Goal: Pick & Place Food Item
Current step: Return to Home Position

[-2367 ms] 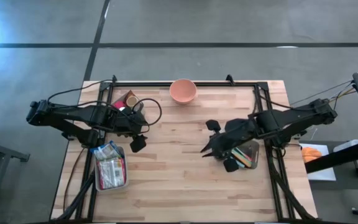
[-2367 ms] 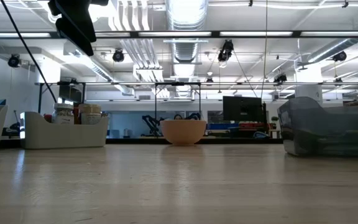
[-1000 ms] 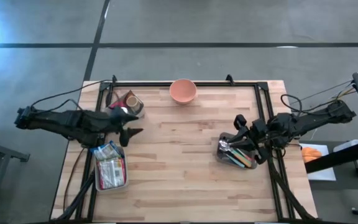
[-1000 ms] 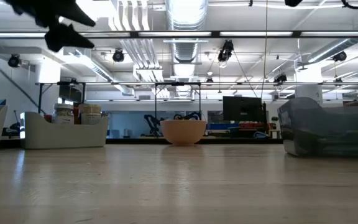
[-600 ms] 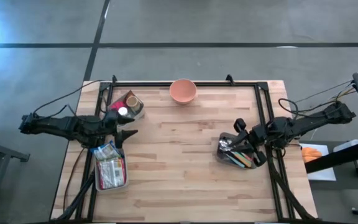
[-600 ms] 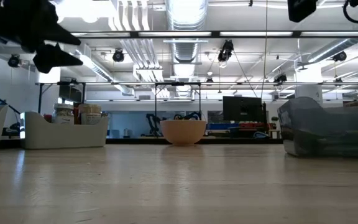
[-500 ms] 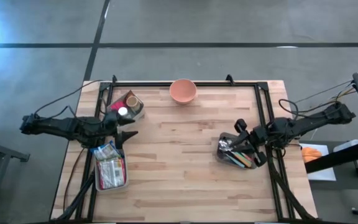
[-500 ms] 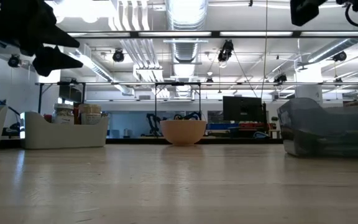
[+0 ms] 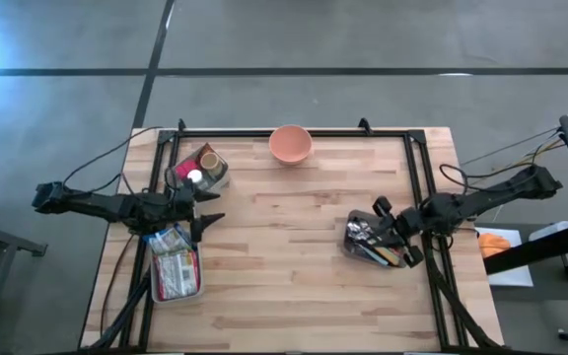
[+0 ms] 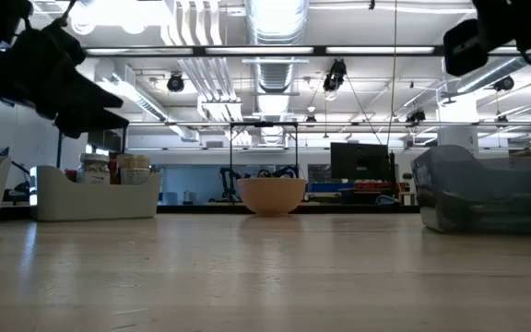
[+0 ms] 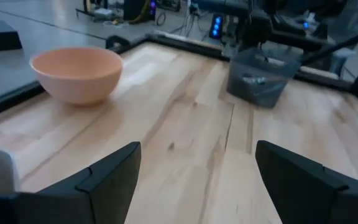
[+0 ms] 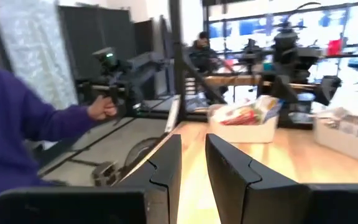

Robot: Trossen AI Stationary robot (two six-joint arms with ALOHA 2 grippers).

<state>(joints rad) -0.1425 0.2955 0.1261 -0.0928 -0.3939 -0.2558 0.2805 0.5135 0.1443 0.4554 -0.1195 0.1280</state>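
Observation:
Packets of food lie in a white bin (image 9: 174,264) at the table's left. My left gripper (image 9: 211,208) hovers just beyond that bin's far right corner, pointing toward the table's middle, open and empty; it also shows in the left wrist view (image 11: 197,180) and the low view (image 10: 116,109). A peach bowl (image 9: 290,144) stands at the far edge. My right gripper (image 9: 382,224) hangs over a grey bin (image 9: 363,248) at the right, fingers nearly together with nothing between them (image 12: 194,168).
A second white bin (image 9: 201,166) with jars stands at the far left. The grey bin holds coloured utensils. A black frame rail (image 9: 294,131) runs round the table. Bare wood (image 9: 284,227) lies between the arms. A person's purple sleeve (image 12: 23,118) shows beyond the table.
Both arms have sunk toward the table while folding back toward their own sides. My left gripper has dropped lower over the white bins. My right gripper has come down over the grey bin. Neither has opened or shut.

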